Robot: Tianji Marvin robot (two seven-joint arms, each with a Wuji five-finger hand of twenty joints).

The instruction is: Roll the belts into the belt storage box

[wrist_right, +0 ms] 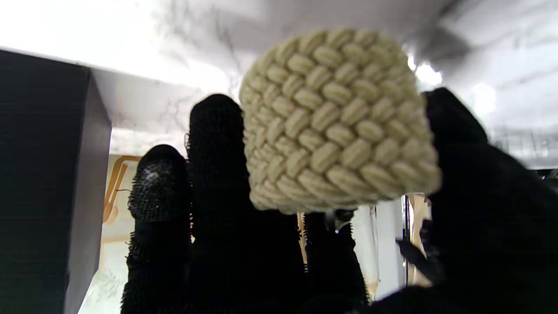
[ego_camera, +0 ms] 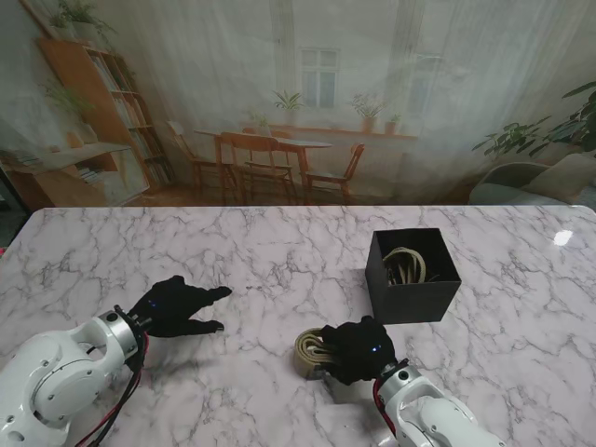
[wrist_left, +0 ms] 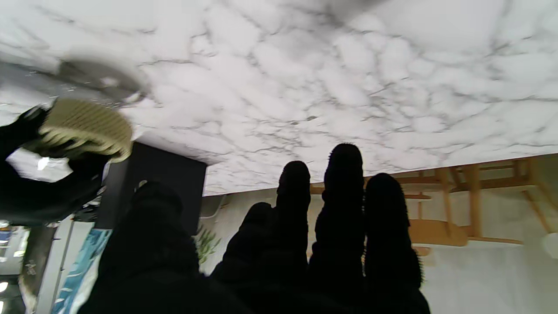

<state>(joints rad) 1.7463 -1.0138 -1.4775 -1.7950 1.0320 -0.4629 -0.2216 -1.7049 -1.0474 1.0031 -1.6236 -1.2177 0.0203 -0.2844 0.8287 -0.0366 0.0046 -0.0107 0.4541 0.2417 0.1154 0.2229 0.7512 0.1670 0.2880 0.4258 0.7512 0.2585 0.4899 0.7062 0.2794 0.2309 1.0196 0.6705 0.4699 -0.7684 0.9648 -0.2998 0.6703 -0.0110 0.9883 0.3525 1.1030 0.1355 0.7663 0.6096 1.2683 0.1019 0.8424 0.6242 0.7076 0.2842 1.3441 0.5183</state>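
while the left hand point(ego_camera: 177, 305) hovers above the marble table point(ego_camera: 140, 251) with its fingers spread apart and nothing in it, the right hand point(ego_camera: 358, 349) is clamped on a rolled cream woven belt point(ego_camera: 312, 351) near the table's front edge. in the stand's view the roll pokes out to the left of the black glove, lying against the tabletop or just over it; which, i cannot tell. the right wrist view shows the braided weave of the belt point(wrist_right: 335, 117) close up, pressed between the thumb on one side and the fingers point(wrist_right: 216, 144) on the other.

the black belt storage box point(ego_camera: 413, 276) sits open on the table, farther from me than the right hand and slightly to its right, near but apart from it. another pale belt point(ego_camera: 404, 265) already lies coiled inside the box. the left wrist view catches the same box point(wrist_left: 150, 192) as a dark block, with the held belt point(wrist_left: 85, 128) and right hand point(wrist_left: 39, 183) blurred beside it, beyond the left hand's own outstretched fingers point(wrist_left: 344, 192).
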